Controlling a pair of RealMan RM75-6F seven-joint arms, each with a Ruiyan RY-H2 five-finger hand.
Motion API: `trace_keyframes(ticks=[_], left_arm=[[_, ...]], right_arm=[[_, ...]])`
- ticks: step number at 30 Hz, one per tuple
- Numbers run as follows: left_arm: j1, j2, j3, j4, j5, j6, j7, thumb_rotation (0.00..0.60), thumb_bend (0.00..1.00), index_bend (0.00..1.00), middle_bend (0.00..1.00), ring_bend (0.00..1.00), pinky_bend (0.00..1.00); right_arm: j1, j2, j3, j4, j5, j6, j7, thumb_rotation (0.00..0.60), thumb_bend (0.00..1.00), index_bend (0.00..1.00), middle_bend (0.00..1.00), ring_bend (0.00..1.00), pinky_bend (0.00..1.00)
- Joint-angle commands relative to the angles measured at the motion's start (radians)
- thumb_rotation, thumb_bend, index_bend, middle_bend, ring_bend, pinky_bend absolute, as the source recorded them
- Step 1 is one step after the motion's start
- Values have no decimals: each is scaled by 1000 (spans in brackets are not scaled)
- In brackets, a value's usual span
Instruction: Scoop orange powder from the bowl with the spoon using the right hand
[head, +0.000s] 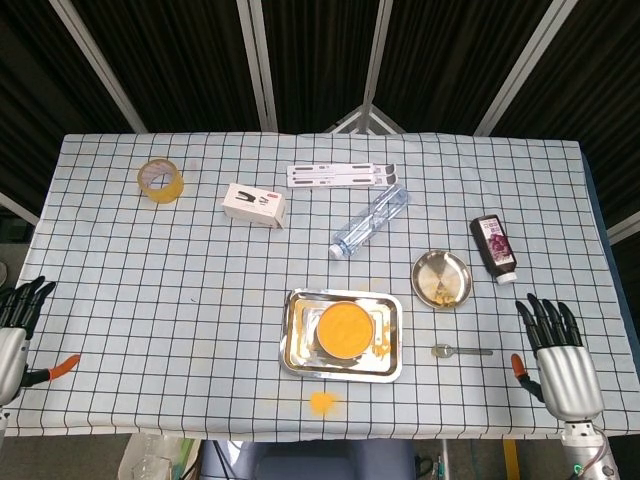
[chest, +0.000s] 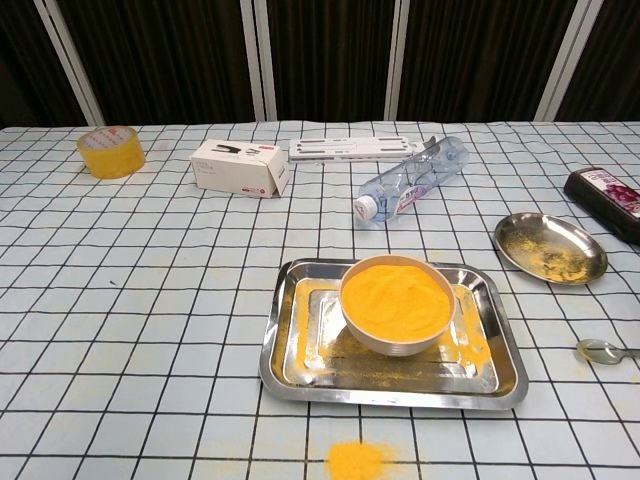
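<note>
Your right hand (head: 556, 352), fingers spread and empty, sits near the spoon (head: 461, 351), which lies to its left. The spoon's handle points toward that hand, bowl end toward the tray (head: 296, 352)

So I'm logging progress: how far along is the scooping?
Nothing is done: the spoon lies untouched on the table, right of the tray. The right hand is open beside it, holding nothing. Left: grasp the spoon and dip into the full bowl.

Bright, even overhead light; soft, faint shadows.
</note>
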Motion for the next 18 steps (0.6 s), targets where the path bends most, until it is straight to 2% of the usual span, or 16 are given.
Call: trace_keyframes(ticks=[1, 9, 18], left_arm=[[-2, -4, -4, 6, 10, 9, -6, 600, 0, 0, 0, 0, 0], [-8, -9, -9, 16, 8, 3, -10, 600, 0, 0, 0, 0, 0], [-16, -8, -9, 19, 1, -14, -15, 600, 0, 0, 0, 0, 0]], right_arm=[[19, -23, -5, -19, 36, -66, -60, 600, 457, 262, 28, 0, 0], [70, -100, 19, -41, 159, -200, -170, 600, 457, 400, 44, 0, 0], [104, -211, 29, 25, 256, -269, -261, 600, 457, 408, 44, 0, 0]])
